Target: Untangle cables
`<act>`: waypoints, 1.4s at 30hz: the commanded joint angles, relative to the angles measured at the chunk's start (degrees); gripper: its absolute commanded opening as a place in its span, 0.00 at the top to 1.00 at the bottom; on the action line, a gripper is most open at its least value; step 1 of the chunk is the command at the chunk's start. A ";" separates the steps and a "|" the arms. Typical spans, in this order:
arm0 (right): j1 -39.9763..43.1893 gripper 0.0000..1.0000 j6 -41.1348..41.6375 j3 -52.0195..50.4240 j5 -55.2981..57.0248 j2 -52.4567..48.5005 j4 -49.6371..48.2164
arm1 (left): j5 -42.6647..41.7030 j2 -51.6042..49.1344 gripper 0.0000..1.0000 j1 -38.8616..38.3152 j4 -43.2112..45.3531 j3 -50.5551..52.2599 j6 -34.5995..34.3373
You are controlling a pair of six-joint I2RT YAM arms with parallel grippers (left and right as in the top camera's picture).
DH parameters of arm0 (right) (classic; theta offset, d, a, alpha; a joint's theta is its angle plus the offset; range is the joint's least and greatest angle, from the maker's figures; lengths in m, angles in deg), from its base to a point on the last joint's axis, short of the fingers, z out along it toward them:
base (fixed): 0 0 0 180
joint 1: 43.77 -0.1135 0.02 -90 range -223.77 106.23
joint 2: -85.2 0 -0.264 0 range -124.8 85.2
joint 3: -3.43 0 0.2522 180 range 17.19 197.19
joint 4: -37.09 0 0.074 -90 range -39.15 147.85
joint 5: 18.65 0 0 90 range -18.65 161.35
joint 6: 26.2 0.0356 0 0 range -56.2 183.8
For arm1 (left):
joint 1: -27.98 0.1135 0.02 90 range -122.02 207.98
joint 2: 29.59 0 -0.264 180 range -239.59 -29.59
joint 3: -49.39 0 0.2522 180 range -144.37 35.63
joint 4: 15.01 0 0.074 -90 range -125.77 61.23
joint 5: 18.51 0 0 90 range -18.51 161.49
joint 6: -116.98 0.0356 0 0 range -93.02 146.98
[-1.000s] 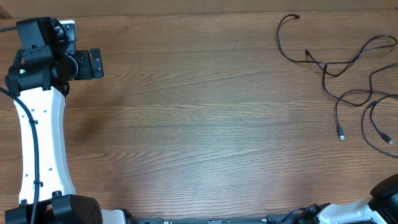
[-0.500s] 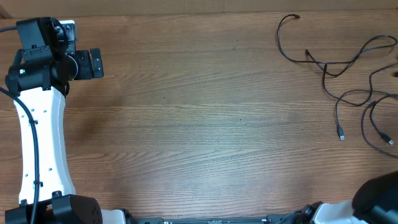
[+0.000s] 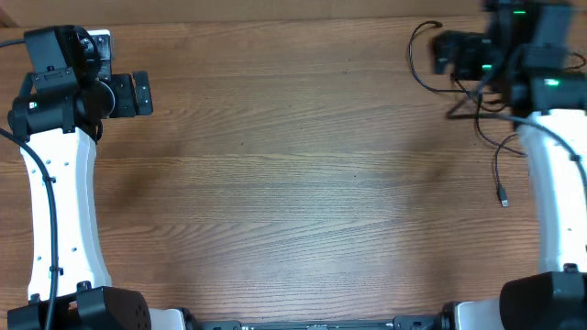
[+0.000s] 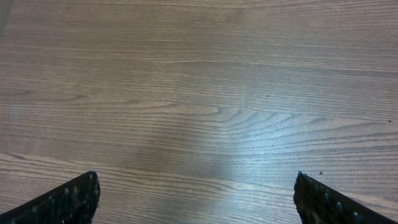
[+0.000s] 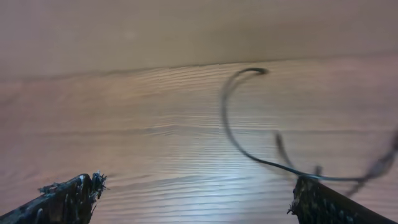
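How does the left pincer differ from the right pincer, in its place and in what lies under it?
The left pincer is at the far left of the table; the right pincer is at the far right. Under the left pincer there is only bare wood, while the right pincer hangs over the cables, and its wrist view shows one curved cord on the wood. Both pincers are open and hold nothing.
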 commanded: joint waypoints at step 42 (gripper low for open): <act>-7.13 0.00 -0.28 0.37 8.55 1.11 4.00 | 0.20 1.31 0.01 -1.07 0.07 -0.37 -0.72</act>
